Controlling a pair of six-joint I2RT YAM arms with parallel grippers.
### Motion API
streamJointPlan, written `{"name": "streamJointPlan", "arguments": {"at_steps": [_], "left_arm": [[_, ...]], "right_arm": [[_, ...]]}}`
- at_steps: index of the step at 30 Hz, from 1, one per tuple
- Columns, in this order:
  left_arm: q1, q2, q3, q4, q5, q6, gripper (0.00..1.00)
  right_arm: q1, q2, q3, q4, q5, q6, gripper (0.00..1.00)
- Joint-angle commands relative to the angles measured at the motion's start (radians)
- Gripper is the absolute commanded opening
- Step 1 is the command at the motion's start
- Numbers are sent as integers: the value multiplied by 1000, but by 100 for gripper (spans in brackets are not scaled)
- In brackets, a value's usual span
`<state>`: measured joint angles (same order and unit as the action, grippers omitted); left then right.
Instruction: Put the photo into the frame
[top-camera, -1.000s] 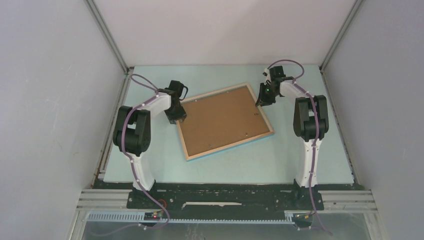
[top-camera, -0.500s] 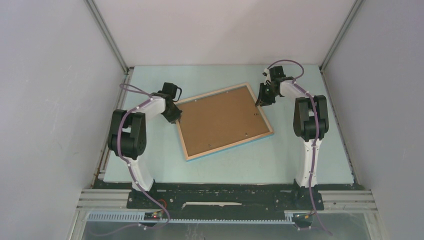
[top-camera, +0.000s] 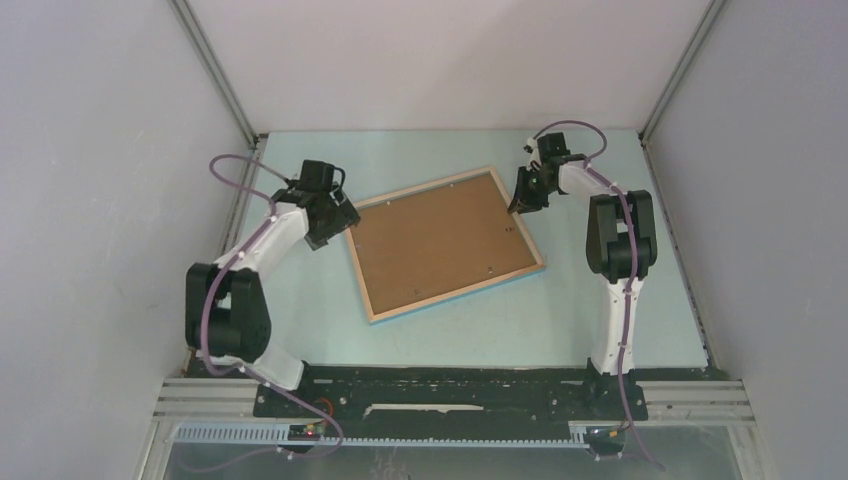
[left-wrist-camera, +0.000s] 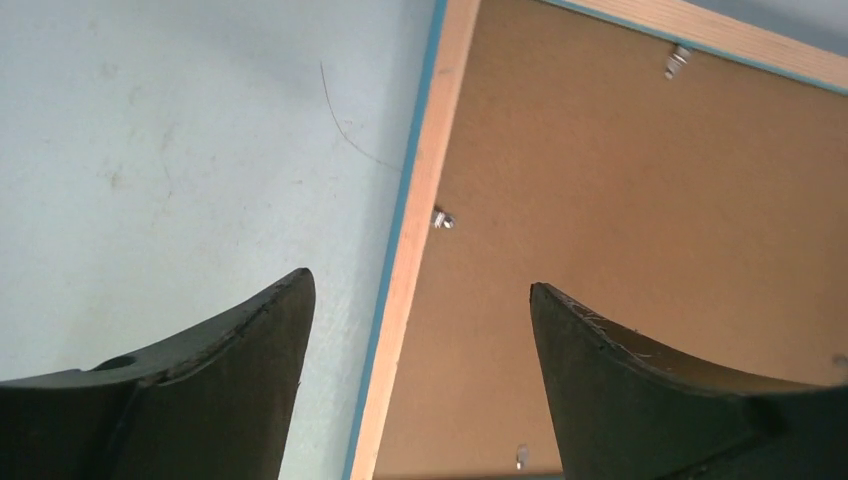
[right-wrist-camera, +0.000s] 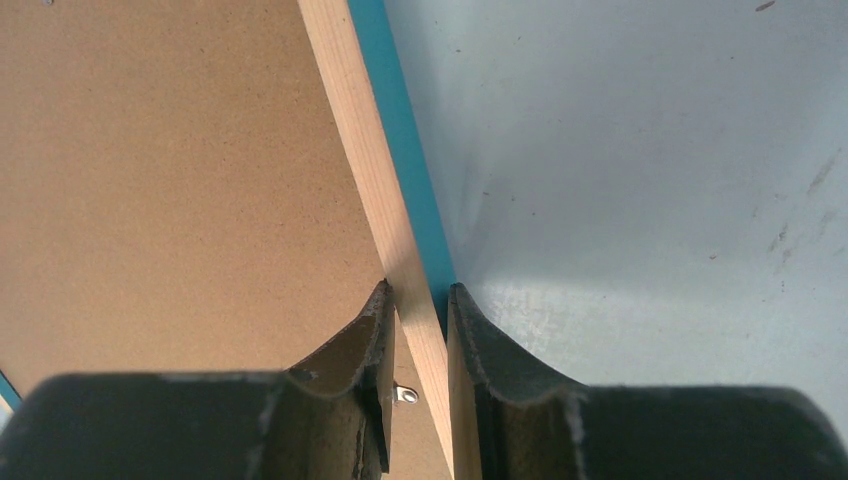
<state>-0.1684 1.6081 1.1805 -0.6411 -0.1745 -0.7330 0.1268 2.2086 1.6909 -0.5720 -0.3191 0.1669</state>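
Note:
The frame (top-camera: 358, 262) lies face down on the table, light wood rim up, a teal edge showing, with the brown backing board (top-camera: 440, 240) inside it. My left gripper (top-camera: 337, 222) hangs open over the frame's left rail (left-wrist-camera: 415, 230), its fingers astride the rail and well apart from it. My right gripper (top-camera: 520, 205) is shut on the frame's right rail (right-wrist-camera: 350, 130) near the far corner, one finger on the board side and one on the outer side. The photo is out of view.
Small metal tabs (left-wrist-camera: 443, 219) sit along the inside of the rim, one (right-wrist-camera: 406, 396) right by my right fingers. The pale blue table (top-camera: 600, 310) is walled by grey panels on the left, right and back.
My left arm has swung back and out to the left. Its gripper has gone from the frame's left edge towards the far-left corner and has opened wide. The right gripper has kept its hold.

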Motion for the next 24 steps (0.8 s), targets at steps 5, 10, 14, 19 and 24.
{"name": "streamJointPlan", "arguments": {"at_steps": [5, 10, 14, 19, 24], "left_arm": [[-109, -204, -217, -17, 163, -9, 88], [-317, -398, -420, 125, 186, -166, 96], [-526, -480, -525, 259, 177, -376, 100], [-610, -453, -618, 452, 142, -546, 100], [-548, -267, -555, 556, 236, -572, 100]], "right_arm": [[-37, -59, -86, 89, -4, 116, 0], [-71, -107, -167, 156, 23, 167, 0], [-72, -138, -220, 179, 52, 184, 0], [-72, -178, -282, 161, 102, 211, 0], [-73, -275, -466, 182, 124, 239, 0]]}}
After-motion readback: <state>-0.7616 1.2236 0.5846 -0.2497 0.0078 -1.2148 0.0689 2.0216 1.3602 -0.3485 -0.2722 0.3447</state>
